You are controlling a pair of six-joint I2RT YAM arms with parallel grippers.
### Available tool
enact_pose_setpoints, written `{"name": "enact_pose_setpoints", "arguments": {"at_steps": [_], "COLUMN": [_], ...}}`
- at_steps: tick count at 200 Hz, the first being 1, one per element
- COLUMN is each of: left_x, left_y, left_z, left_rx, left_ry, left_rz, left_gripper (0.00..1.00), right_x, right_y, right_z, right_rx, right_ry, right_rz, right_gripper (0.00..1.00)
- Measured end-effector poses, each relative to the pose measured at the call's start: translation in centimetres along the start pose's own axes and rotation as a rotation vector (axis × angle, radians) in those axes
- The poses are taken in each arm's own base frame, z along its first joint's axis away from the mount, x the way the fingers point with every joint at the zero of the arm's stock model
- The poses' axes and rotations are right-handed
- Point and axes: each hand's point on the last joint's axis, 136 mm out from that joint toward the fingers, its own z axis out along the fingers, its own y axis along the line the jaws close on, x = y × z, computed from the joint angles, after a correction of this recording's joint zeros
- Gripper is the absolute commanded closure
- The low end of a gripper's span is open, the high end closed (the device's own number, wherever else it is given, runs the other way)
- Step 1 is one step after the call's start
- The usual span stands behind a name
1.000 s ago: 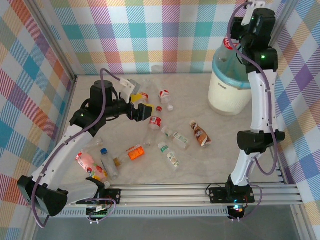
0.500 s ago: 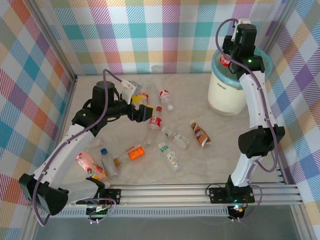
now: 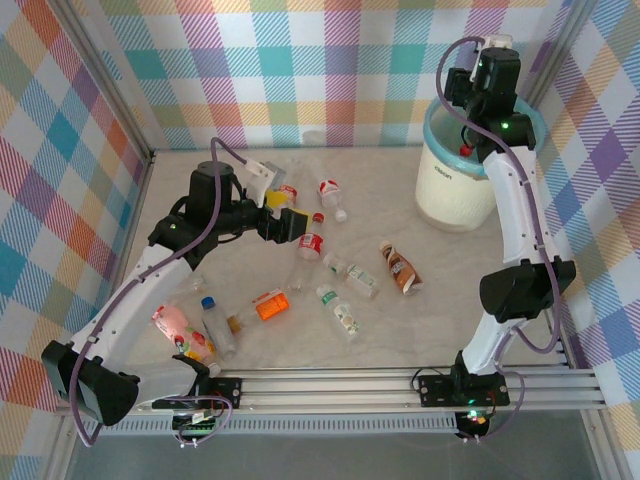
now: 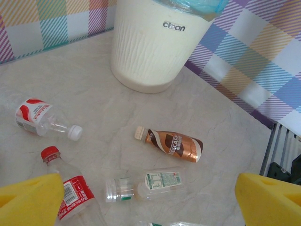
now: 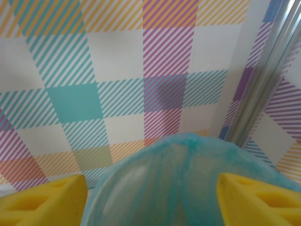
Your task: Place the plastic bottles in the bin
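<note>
The right hand [image 5: 150, 193] has just sprung open above the bin [image 3: 455, 190] and is empty; its bottle has apparently dropped inside. The left hand [image 4: 149, 197] hangs wide open and empty over the scattered bottles [image 4: 173, 145] on the worktop [image 4: 94, 94].

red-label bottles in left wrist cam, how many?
2: a white-cap bottle lying at the left edge, and a red-cap bottle at bottom left, partly cut off. More may lie off-frame.

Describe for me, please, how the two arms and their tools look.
Both the left arm and right arm have white links, black joints and a looping purple cable. The left tool and right tool carry yellow pads.
</note>
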Motion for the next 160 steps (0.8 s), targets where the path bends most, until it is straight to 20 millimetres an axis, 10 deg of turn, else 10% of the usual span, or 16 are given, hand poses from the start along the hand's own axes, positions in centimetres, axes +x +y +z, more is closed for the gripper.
{"name": "enact_pose_setpoints", "arguments": {"at_steps": [36,160], "left_x": [0.0,0.2], "left_y": [0.0,0.0], "left_z": [0.0,0.1], "left_rx": [0.0,0.001], "left_ry": [0.0,0.006], "left_rz": [0.0,-0.029], "left_gripper": [0.06,0.08], "right_x": [1.1,2.4], "right_y": [0.0,-4.7], "right_z": [0.2,-3.8], "right_rx": [0.002,0.008], "right_ry": [0.022,-0.096], "right_rz": [-0.011,-0.011], "right_gripper": [0.0,0.07]}}
